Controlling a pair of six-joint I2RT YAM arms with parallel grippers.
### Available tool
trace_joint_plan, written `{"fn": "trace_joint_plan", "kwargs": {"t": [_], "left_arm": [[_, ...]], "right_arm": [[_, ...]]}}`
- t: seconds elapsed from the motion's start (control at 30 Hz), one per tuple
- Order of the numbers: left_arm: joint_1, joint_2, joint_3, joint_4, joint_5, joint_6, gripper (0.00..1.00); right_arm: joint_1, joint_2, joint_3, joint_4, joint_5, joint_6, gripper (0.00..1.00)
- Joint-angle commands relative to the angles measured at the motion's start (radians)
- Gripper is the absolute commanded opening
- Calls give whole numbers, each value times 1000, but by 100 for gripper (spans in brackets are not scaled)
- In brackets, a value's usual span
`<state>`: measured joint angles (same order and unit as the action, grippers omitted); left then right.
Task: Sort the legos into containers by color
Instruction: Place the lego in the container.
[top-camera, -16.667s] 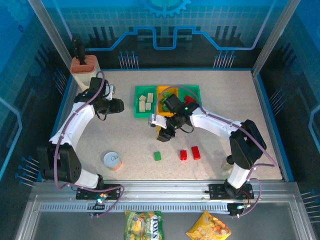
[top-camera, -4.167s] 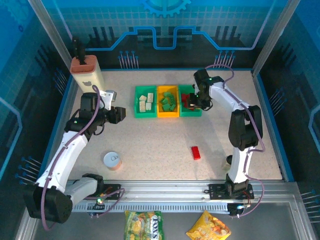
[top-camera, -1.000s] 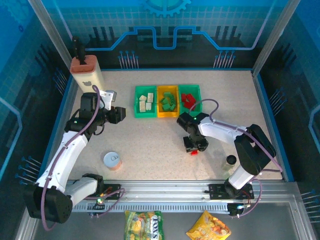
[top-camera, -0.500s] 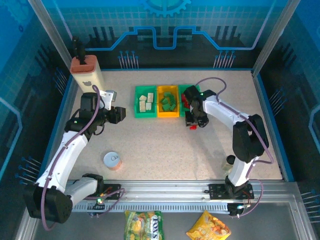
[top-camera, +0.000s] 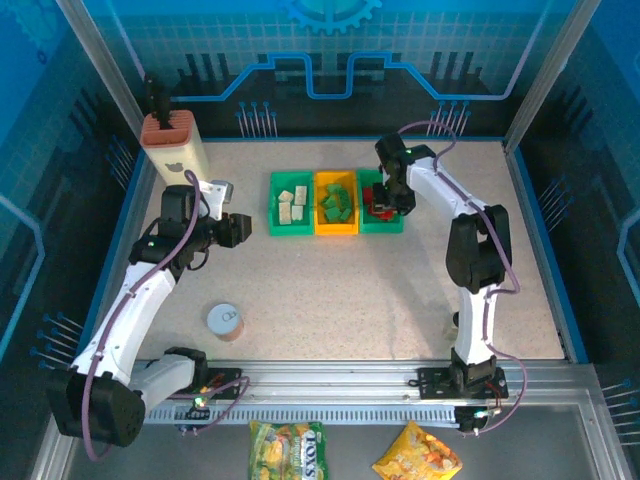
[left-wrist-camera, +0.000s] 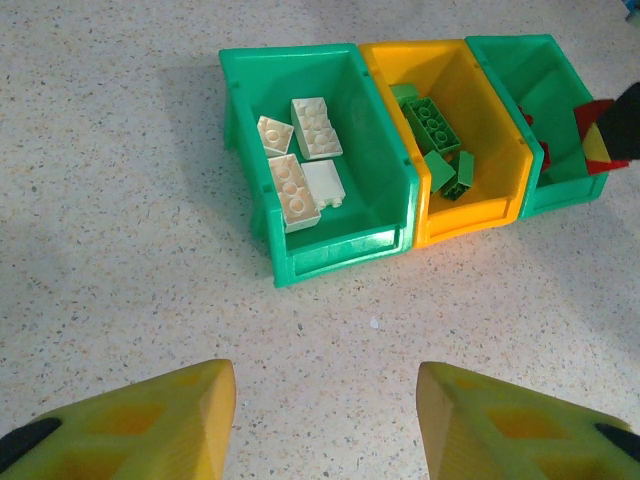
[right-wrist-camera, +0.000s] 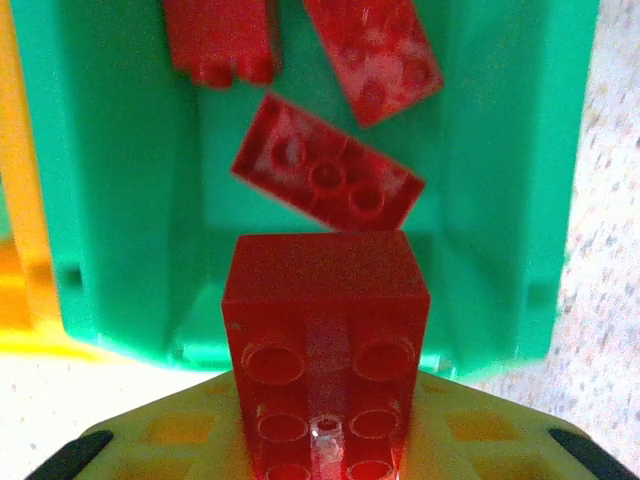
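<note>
My right gripper (top-camera: 388, 203) hangs over the right green tray (top-camera: 380, 229), shut on a red lego (right-wrist-camera: 325, 350) that points into the tray. Three red legos (right-wrist-camera: 325, 180) lie on that tray's floor (right-wrist-camera: 120, 200). The orange-yellow tray (left-wrist-camera: 500, 170) in the middle holds green legos (left-wrist-camera: 435, 120). The left green tray (left-wrist-camera: 250, 150) holds cream-white legos (left-wrist-camera: 300, 170). My left gripper (top-camera: 238, 229) hovers left of the trays, open, with bare table between its yellow fingers (left-wrist-camera: 150, 420).
A beige knife block (top-camera: 172, 145) stands at the back left corner. A round white-lidded can (top-camera: 225, 321) sits on the table in front of the left arm. Two snack bags (top-camera: 288, 450) lie beyond the near rail.
My right gripper has carried the red lego from the middle of the table up to the right green tray. The left arm has moved up a little.
</note>
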<state>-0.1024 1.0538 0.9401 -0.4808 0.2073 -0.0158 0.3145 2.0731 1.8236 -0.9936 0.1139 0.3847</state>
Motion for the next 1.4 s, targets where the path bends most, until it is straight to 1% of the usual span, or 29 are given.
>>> {"fn": "trace_joint_plan", "kwargs": {"t": [0.0,0.3,0.4,0.5,0.73,0.97,1.23,1.37], "left_arm": [[-7,-1,-1,8,13,18,52],[-7,-3,-1,7,10,20,52],[-8,-7,-1,7,7,20,52],[-8,-8,-1,7,8,20,52],[-7,-14,-3,7,4,20,52],[-8,-17,-3,7,5,19,52],[-7,-15,-1,5,0,21,52],[-8,-22,7,-5,-29,2,52]], "right_arm": [[-22,66,94,-40,16,-36,36],[-42,222,315,-76,6,-60,36],[-44,248,368,-89,4,-63,36],[-44,303,407,-97,7,-66,36],[-46,346,453,-106,10,-68,37],[-47,331,456,-111,18,-63,44],[-47,258,448,-125,30,-79,45],[-52,178,406,-117,18,-89,46]]}}
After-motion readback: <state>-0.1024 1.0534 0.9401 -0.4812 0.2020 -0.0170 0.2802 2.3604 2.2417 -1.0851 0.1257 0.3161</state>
